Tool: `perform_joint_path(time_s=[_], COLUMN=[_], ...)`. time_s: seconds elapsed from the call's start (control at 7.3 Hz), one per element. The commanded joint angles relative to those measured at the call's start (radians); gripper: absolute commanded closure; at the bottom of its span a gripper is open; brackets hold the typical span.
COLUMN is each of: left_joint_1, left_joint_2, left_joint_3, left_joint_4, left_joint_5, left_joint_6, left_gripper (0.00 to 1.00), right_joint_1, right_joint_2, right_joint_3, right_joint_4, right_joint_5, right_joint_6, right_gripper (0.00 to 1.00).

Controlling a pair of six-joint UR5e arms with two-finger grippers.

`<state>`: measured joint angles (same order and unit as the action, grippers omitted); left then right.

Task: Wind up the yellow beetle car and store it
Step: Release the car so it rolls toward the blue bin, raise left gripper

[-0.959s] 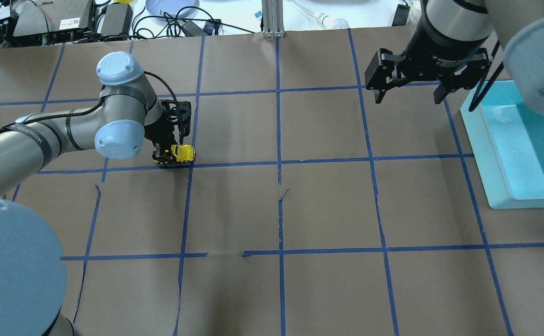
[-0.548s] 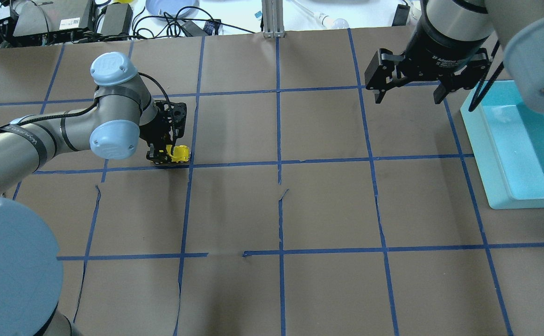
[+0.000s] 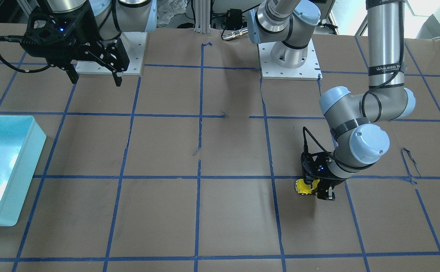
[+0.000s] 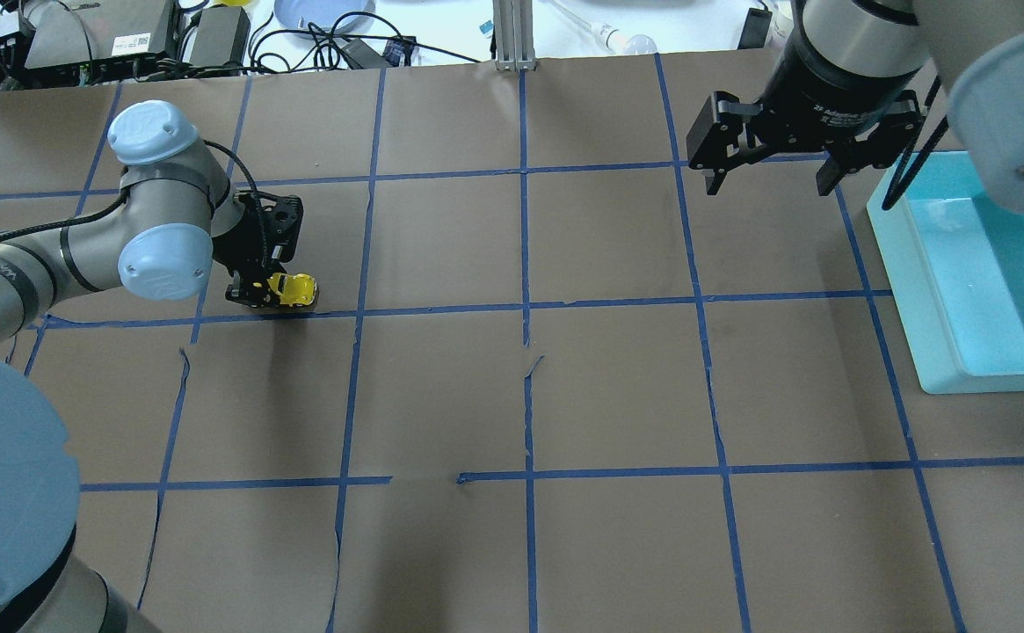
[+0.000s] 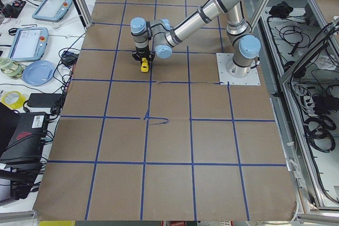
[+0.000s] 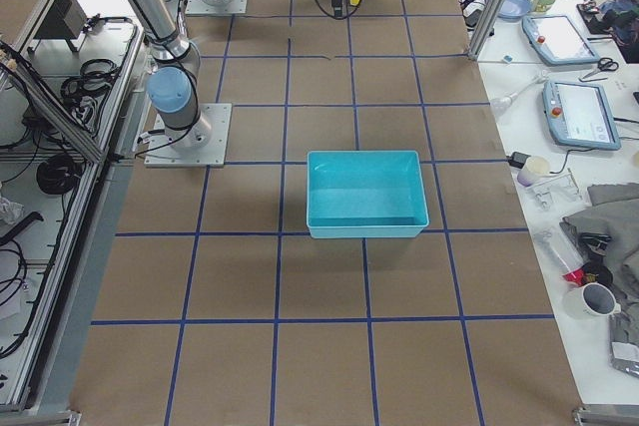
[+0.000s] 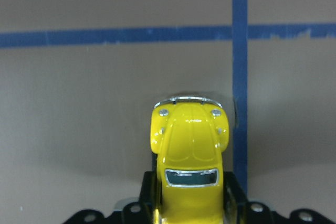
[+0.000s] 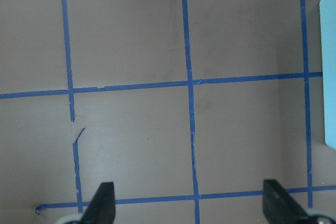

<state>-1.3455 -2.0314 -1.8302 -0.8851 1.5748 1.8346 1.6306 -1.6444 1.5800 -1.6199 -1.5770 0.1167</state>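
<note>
left gripper (image 4: pixel 262 294) clamps yellow beetle car (image 4: pixel 294 287) by its rear, left side | right gripper (image 4: pixel 771 180) spread, empty | risk: wheels skid on paper (image 4: pixel 441 396), spring stays slack

Yellow beetle car (image 7: pixel 190 145): glossy bright yellow, dark window, chrome trim at bumper and lights. Desk (image 4: pixel 617 387): brown paper, blue tape grid of squares. Bin (image 4: pixel 916 290): turquoise inside, paler aqua walls. Left end effector (image 4: pixel 258 293), right end effector (image 4: pixel 770 186): black. Arms (image 4: pixel 2 281): silver-grey tubes, pale blue joint caps. Base plates (image 3: pixel 310 73): white.
</note>
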Motion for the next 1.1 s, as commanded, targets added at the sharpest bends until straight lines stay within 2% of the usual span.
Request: perform_joint_path(time_s=[0.0,0.14,0.27,0.41,0.55,0.96], left_joint_1=[0.074,0.103,0.121,0.134,0.140,0.140], left_joint_2=[-0.001,-0.003,-0.001,-0.003,-0.001,0.013], left_joint_3=[-0.024,-0.024,-0.023,-0.021,-0.023,-0.020], left_joint_4=[0.049,0.051,0.052,0.052,0.043,0.041], left_joint_5=[0.001,0.001,-0.001,-0.001,0.001,-0.009], left_joint_6=[0.069,0.115,0.121,0.120,0.106,0.104], left_gripper=[0.81,0.79,0.73,0.24,0.00,0.00], right_joint_1=[0.000,0.000,0.000,0.000,0.000,0.000], right_joint_2=[0.000,0.000,0.000,0.000,0.000,0.000], right_joint_3=[0.000,0.000,0.000,0.000,0.000,0.000], right_joint_4=[0.000,0.002,0.000,0.002,0.000,0.000], right_joint_5=[-0.001,-0.001,-0.001,-0.001,-0.001,-0.001], right_joint_6=[0.000,0.000,0.000,0.000,0.000,0.000], right_gripper=[0.00,0.00,0.00,0.00,0.00,0.00])
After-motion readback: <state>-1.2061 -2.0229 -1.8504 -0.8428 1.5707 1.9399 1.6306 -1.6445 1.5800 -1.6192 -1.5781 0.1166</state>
